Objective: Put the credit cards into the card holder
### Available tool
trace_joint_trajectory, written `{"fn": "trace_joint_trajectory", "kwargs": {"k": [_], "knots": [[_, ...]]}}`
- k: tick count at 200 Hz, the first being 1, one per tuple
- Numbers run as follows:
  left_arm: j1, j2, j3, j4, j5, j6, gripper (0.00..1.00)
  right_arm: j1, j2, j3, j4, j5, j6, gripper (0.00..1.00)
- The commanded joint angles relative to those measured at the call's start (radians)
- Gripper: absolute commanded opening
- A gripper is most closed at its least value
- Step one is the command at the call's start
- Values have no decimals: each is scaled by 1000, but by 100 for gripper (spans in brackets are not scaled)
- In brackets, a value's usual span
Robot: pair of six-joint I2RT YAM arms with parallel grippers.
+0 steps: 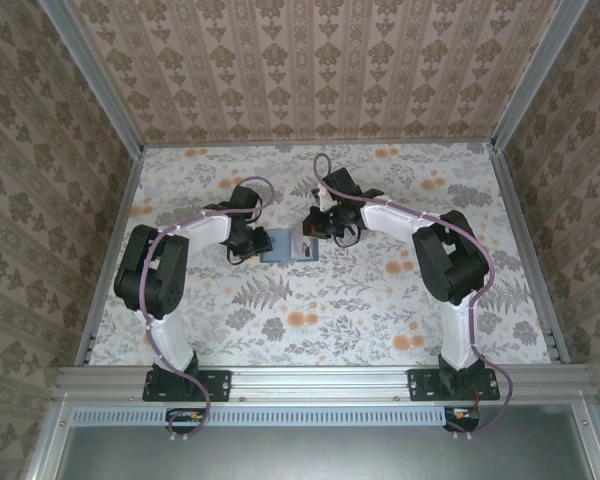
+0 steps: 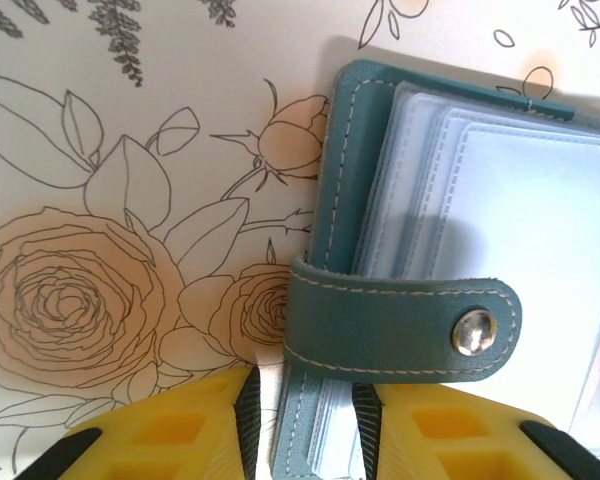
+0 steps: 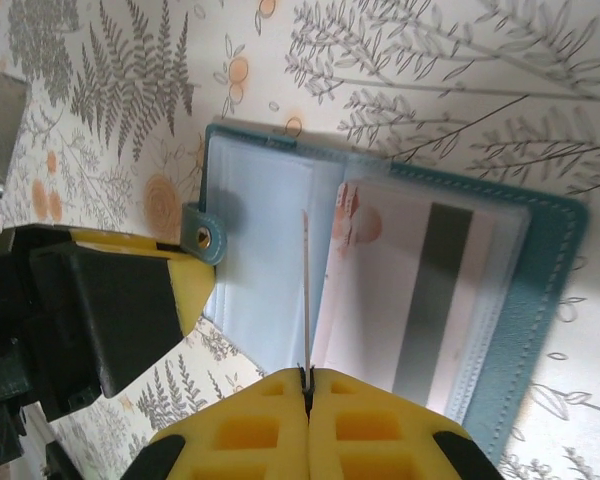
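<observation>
The teal card holder (image 1: 283,247) lies open on the floral table between the two arms. My left gripper (image 2: 305,432) is part open around the near edge of its left cover and clear sleeves (image 2: 540,230), just below the snap strap (image 2: 400,328). In the top view the left gripper (image 1: 257,243) sits at the holder's left side. My right gripper (image 3: 307,375) is shut on a thin credit card (image 3: 305,295), held on edge over the holder's (image 3: 540,300) pale blue middle. Another credit card (image 3: 427,300), pale with a dark stripe, lies inside the right-hand sleeve. The right gripper (image 1: 316,232) hovers at the holder's right.
Metal rails (image 1: 320,382) run along the near edge and the sides of the flower-print table (image 1: 380,300), and patterned walls close in three sides. The left gripper's yellow finger (image 3: 130,285) shows beside the holder's strap in the right wrist view.
</observation>
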Motion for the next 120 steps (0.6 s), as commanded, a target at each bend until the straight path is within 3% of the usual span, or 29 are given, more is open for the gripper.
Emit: {"fn": "trace_joint_trajectory", "kwargs": {"k": [1,120], "knots": [[-23,33,20,22,64,-5,34,7,26,19,20,-59,8,7],[-23,33,15,21,60,-5,34,5,34,12,7,-28,5,6]]}}
